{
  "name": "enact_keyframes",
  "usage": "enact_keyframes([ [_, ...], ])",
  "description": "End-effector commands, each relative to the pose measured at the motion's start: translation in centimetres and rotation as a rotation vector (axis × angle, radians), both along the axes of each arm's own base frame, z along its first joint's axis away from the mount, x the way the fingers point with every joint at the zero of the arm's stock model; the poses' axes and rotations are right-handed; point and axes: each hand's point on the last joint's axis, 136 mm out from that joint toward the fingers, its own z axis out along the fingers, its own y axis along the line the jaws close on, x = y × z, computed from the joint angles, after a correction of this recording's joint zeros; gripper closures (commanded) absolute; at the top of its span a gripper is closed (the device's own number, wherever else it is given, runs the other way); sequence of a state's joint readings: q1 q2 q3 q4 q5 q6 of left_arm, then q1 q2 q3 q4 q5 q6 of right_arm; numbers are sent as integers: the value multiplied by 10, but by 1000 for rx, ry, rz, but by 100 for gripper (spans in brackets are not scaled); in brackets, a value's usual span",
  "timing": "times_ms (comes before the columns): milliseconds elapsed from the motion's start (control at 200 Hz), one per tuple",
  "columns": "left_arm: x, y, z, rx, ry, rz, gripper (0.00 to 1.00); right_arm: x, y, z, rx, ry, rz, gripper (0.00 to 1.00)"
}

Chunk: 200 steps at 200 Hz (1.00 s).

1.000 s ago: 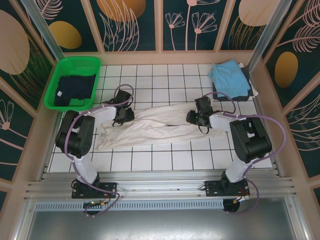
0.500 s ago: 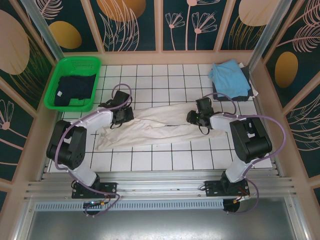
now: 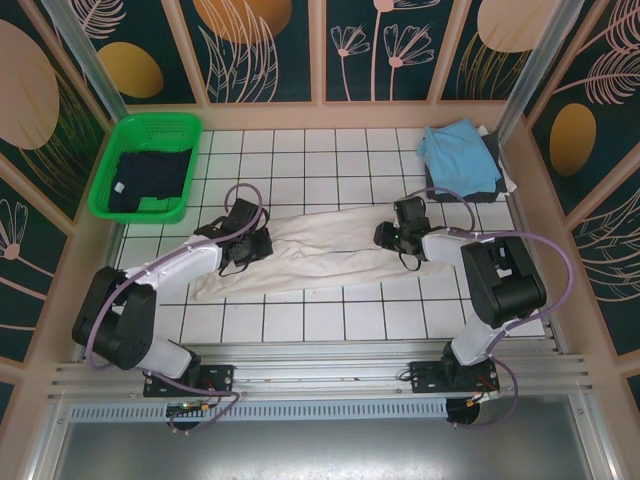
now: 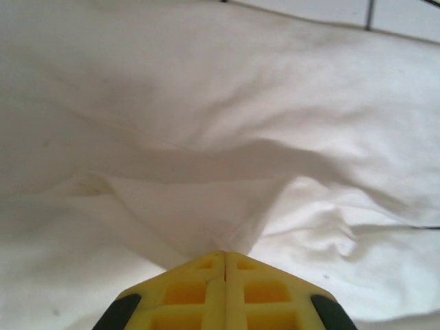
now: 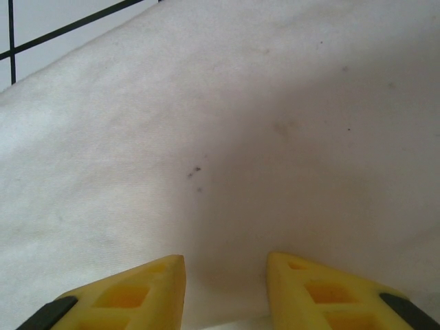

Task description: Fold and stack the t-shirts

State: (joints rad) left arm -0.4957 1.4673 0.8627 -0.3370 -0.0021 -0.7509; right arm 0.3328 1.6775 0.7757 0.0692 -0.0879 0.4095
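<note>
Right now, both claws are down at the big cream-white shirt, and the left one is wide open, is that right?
Not quite. The left gripper is shut, pinching up a fold of the cream-white shirt, as the left wrist view shows. The right gripper is indeed at that shirt too.
</note>
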Motion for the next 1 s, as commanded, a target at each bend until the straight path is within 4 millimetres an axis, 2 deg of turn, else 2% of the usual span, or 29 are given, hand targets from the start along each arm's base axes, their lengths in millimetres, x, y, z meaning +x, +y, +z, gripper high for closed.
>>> enact_keyframes([
  [0,-13,-13,-3,-73,28,29,100,-6,-3,-2,17,15,-10,63],
  [125,-20,-30,-12,-161,47,49,100,-7,-2,-1,29,9,-3,63],
  [270,-28,-56,-8,-232,48,60,100,-8,1,3,57,-12,14,63],
  [410,-43,-70,-10,-273,63,86,100,-10,0,6,65,-27,29,63],
  [540,-59,-75,-17,-292,96,102,85,-12,1,12,79,-47,38,63],
  [636,-71,-68,-23,-298,116,115,79,-13,3,14,93,-54,43,63],
  [766,-69,-54,-9,-272,60,139,61,-13,4,20,99,-63,39,63],
  [876,-52,-42,12,-197,-29,147,48,-11,7,31,91,-93,37,63],
  [996,-22,-9,12,-120,-68,203,46,-2,5,28,58,-98,22,62],
])
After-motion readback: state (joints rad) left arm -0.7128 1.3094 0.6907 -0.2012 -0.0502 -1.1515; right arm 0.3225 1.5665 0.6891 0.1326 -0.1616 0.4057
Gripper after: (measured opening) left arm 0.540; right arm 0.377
